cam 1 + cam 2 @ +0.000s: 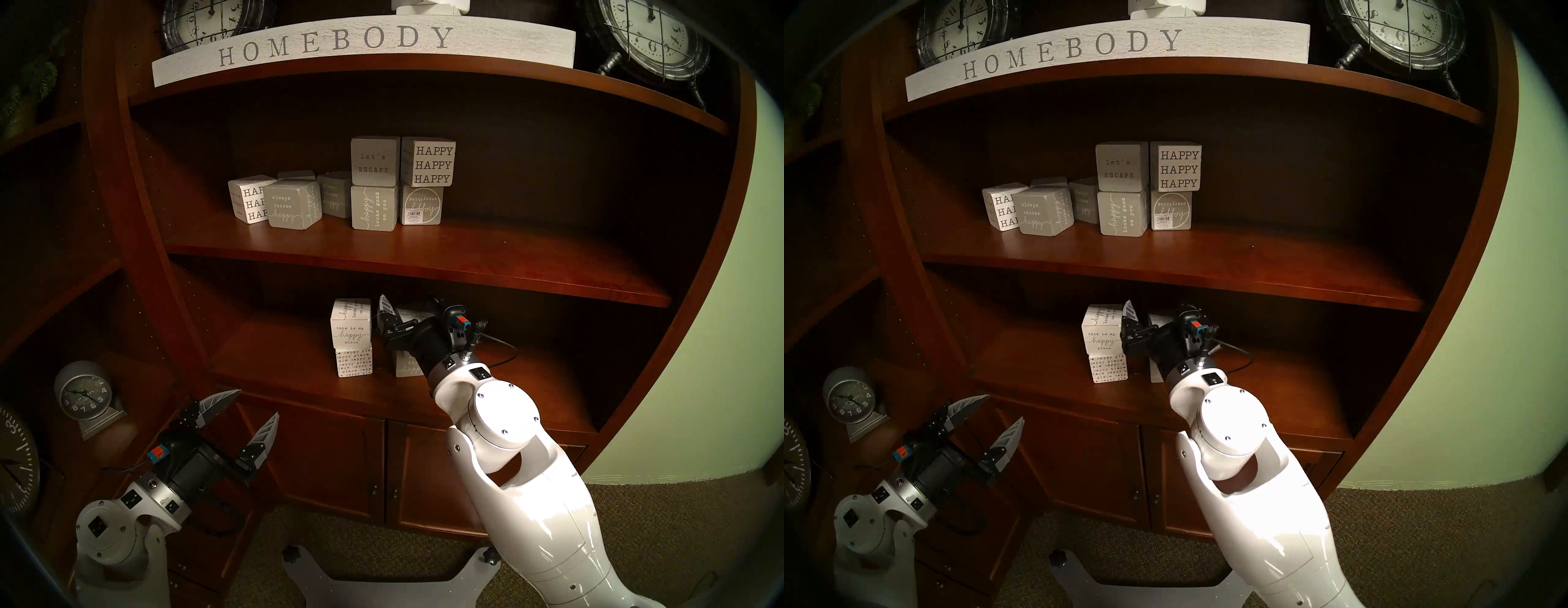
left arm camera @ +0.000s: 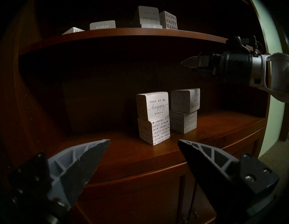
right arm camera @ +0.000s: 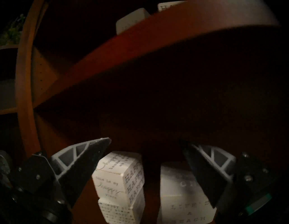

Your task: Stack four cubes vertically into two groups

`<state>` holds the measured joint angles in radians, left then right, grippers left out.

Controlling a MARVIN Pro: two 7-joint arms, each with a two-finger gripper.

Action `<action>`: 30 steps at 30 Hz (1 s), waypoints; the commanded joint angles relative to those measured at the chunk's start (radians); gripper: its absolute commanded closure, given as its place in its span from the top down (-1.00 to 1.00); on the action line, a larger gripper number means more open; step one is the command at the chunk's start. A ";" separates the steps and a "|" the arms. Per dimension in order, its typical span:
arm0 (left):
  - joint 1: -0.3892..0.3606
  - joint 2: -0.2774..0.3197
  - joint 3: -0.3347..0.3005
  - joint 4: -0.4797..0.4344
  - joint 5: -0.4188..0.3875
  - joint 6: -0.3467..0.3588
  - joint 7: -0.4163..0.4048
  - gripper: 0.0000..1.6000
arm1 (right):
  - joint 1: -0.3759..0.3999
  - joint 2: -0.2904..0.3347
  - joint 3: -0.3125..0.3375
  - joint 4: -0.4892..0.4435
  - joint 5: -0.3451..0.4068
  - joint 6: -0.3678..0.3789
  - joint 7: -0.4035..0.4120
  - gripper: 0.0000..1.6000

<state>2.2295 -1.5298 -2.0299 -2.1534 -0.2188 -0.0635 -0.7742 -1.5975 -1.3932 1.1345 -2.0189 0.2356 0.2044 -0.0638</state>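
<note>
While the right gripper (image 2: 190,65) hangs above the grey pair, its fingers sit spread apart w/ nothing between them — wrist view shows both tips clear of the blocks below. Directly under it, the grey "LIFE'S A BEACH" cube (image 2: 185,100) sits on top of the grey "live life happy" cube (image 2: 183,122), slightly twisted vs. the one beneath but seated. Just beside them, to the robot's left, the white "this is my happy place" cube (image 2: 152,105) rests on the white small-type "happy place" cube (image 2: 154,130), also a bit rotated. All four on the lower shelf (image 2: 156,154), two stacks, narrow gap between. Further out, the left gripper (image 1: 244,418) is parked low outside the cabinet, fingers wide open, empty. Looks like the placing step is done for both groups; next move prob. just a clean straight pull-back of the right arm, w/o clipping either stack or the shelf board above.
</note>
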 commanded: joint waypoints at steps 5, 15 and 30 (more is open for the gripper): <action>-0.003 -0.003 0.000 -0.013 0.000 0.000 -0.004 1.00 | -0.172 0.175 0.064 -0.172 0.034 -0.027 0.198 1.00; -0.010 -0.008 -0.003 -0.007 0.003 -0.001 -0.012 1.00 | -0.295 0.294 0.193 -0.253 0.073 -0.043 0.375 1.00; -0.014 -0.018 -0.008 -0.008 0.008 0.000 -0.023 1.00 | -0.476 0.465 0.304 -0.286 0.137 -0.162 0.635 1.00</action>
<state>2.2151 -1.5467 -2.0389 -2.1449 -0.2088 -0.0634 -0.7967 -1.9841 -1.0175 1.3955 -2.2847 0.3431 0.1276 0.4857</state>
